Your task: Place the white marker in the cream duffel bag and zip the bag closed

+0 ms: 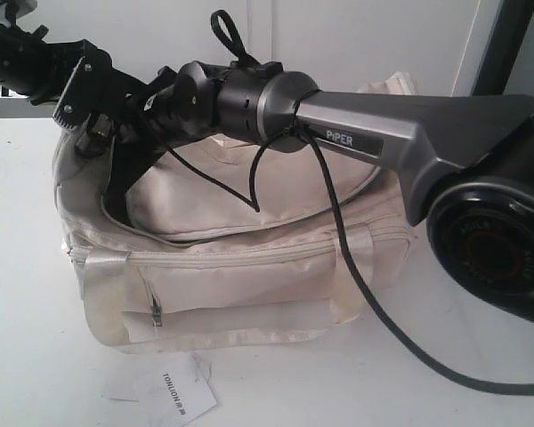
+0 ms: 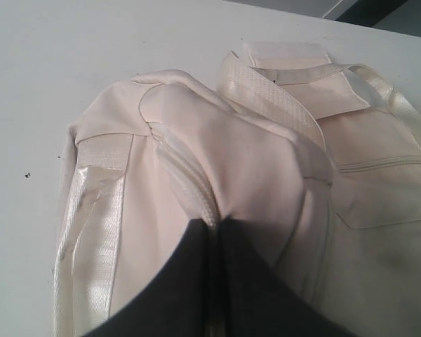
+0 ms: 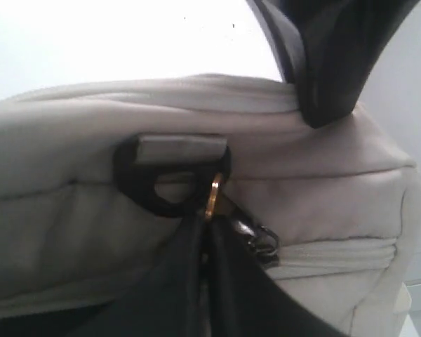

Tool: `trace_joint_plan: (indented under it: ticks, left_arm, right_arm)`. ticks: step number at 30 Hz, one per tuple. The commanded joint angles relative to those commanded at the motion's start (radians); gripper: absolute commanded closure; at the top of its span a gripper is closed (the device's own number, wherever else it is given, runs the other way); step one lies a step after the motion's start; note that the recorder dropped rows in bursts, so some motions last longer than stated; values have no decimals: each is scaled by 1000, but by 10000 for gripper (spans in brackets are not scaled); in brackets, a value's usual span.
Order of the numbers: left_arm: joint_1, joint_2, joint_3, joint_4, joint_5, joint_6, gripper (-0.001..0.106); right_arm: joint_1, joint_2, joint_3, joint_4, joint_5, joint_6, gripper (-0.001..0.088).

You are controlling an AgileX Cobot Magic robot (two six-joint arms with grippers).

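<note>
The cream duffel bag (image 1: 249, 267) sits on the white table, with a dark gap along its curved top zip. The white marker is out of view. My right arm (image 1: 374, 133) reaches across the bag to its left end. There my right gripper (image 3: 210, 214) is shut on the gold-ringed zipper pull (image 3: 215, 196), right beside a black strap ring (image 3: 170, 175). My left gripper (image 2: 215, 226) is shut, pinching the bag's fabric at the zip seam (image 2: 189, 182). In the right wrist view a dark finger (image 3: 326, 77) of the left gripper presses on the bag's top edge.
A white paper tag (image 1: 173, 396) with printed text lies on the table in front of the bag. A black cable (image 1: 365, 294) hangs from the right arm across the bag's front. The right arm's bulky base (image 1: 494, 249) stands close at the right.
</note>
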Motion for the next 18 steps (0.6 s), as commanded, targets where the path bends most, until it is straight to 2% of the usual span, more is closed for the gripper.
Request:
trace_joint_plan:
  ticks: [7,18]
  left_arm:
    - [0,0,0,4,0,0,1053]
    - [0,0,0,13,2,0,1053]
  right_arm:
    - [-2,-42,0,-4,38,79,868]
    - [-2,-65,0,-2,83,86,868]
